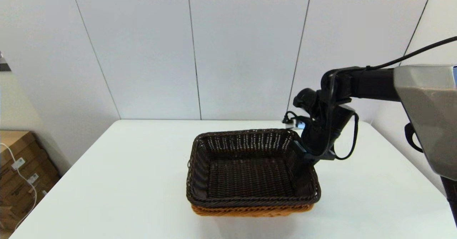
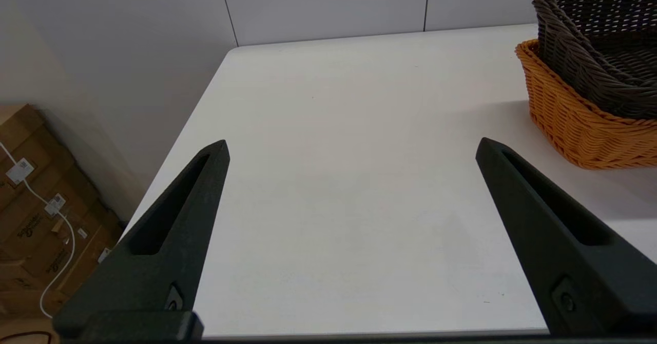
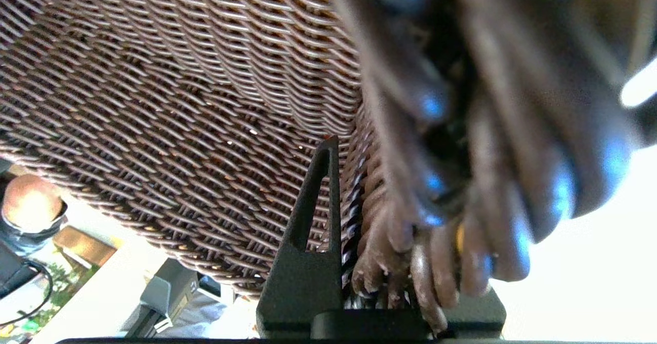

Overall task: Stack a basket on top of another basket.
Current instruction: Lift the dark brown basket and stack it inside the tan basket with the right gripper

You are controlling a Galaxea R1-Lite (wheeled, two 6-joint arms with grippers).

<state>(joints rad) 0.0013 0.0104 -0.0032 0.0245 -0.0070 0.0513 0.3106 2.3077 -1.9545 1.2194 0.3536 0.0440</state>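
The dark brown basket (image 1: 250, 167) sits nested on top of the orange-tan basket (image 1: 250, 210), whose rim shows only as a strip below it, near the table's front middle. My right gripper (image 1: 303, 162) reaches down over the dark basket's right wall and is shut on its braided rim. In the right wrist view one finger (image 3: 315, 215) lies inside against the weave (image 3: 179, 102); the rim hides the other. My left gripper (image 2: 351, 146) is held open in front of the table's near edge to the left, pointing level across it, apart from both baskets (image 2: 600, 41) (image 2: 575, 123).
The white table (image 1: 107, 178) ends at a grey panelled wall behind. Cardboard boxes (image 1: 18, 167) with a white cable stand on the floor past the table's left edge. The right arm's cable loops beside the baskets.
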